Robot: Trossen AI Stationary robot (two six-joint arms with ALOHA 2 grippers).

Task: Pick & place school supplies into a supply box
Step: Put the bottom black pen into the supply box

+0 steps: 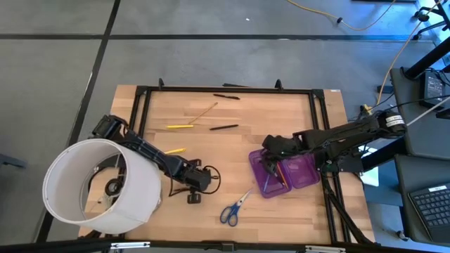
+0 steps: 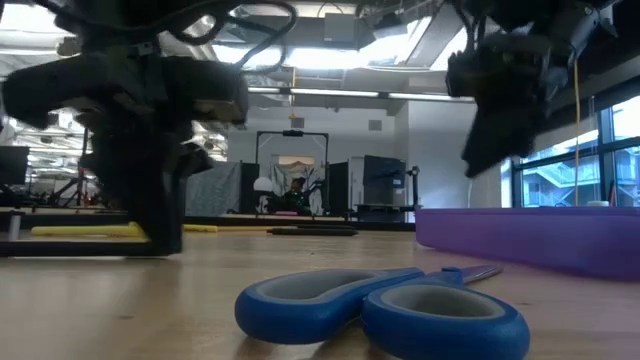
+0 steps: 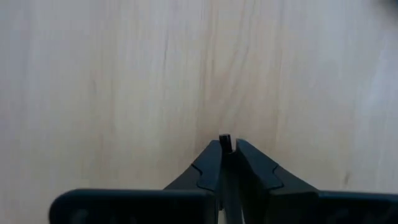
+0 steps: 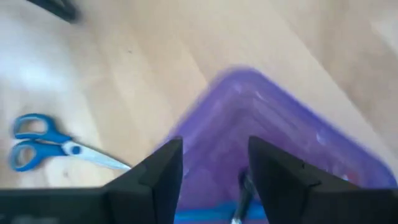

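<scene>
Now the right gripper [image 1: 270, 160] hangs with its fingers apart over the supply box [image 1: 299, 173] near the table's [image 1: 281, 112] right edge, nothing gripped, seemingly about to grasp; the left gripper [image 3: 227, 149], pinching something dark and thin, rests near the front edge.

No text, label, brand, number or sign can be read in any of the views. The scissors [image 1: 235, 207], the purple supply box [image 1: 285, 173] and the pencils and pens on the bench [image 1: 232, 144] show no legible markings, and the arms carry none that can be made out. The equipment in the room beyond the bench is too far off to read.
</scene>
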